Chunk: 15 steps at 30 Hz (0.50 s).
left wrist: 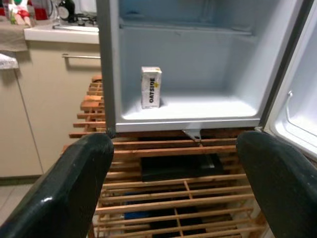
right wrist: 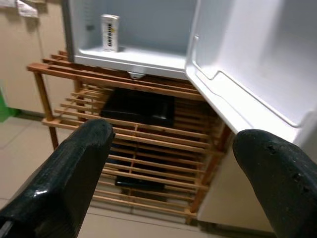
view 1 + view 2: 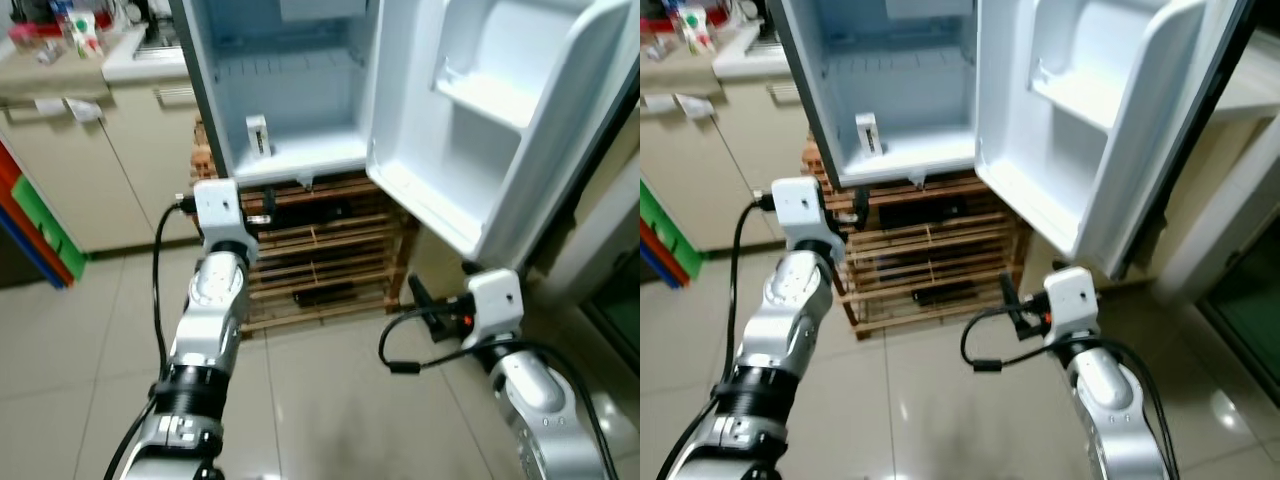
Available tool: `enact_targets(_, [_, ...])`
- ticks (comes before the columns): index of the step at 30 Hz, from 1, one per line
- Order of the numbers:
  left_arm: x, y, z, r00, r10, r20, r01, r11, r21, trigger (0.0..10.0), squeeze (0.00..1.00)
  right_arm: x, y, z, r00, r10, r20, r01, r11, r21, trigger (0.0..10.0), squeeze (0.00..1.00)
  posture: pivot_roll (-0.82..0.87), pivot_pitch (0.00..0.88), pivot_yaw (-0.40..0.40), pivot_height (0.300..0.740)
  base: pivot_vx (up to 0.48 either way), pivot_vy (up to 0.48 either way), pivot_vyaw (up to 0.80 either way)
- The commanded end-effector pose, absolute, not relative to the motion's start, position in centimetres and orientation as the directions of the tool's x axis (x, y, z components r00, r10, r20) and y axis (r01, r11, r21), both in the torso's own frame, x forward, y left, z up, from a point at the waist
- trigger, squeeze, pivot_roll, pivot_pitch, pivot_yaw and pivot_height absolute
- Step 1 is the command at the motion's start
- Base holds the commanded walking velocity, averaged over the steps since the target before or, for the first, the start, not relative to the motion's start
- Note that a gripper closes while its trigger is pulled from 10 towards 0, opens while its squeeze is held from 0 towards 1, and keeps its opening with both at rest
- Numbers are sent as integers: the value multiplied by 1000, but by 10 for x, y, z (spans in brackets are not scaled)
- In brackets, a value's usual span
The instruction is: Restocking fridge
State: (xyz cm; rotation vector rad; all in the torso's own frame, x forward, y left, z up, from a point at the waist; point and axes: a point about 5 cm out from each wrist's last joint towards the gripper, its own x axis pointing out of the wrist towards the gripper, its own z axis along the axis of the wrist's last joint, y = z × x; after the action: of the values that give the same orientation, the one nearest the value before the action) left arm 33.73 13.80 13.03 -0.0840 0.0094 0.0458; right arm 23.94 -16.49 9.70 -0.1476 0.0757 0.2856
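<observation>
Right tool (image 2: 168,163): near, low right, fingers spread, empty.
Left tool (image 1: 173,183): raised before wooden rack (image 3: 320,250), spread, empty.
Carton (image 3: 258,134): upright on fridge floor (image 3: 300,150), left side.
Advice: fetch more stock; keep clear of open door (image 3: 500,120).

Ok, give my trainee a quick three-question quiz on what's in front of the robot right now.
1. True or false: the fridge door stands open.
2. What stands on the fridge floor? A) a carton B) a bottle C) a bowl
3. What does the fridge sit on?

Key:
1. True.
2. A, a carton, upright near the left wall.
3. A wooden slatted rack.

Both the left gripper and the right gripper are open and hold nothing, below the fridge opening.
</observation>
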Motion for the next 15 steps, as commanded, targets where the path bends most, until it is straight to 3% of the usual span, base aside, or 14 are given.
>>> enact_targets(1, [339,141,134,999,53,1,-53,996,-76,10000,0,240,-162,105,956,288,-56,-293,946,-142,10000,39,-208,0,50,740,0,0,0])
enact_targets(13, [339,143,135,998,57,10,-56,995,-78,10000,0,245,-163,105,963,267,-41,-270,955,-125,10000,43,-201,0,54,740,283,-333,0])
enact_targets(15, [330,148,131,1000,-12,14,13,999,-53,10000,0,244,-164,105,966,255,-36,-257,958,-126,10000,43,-204,0,56,740,157,-180,0])
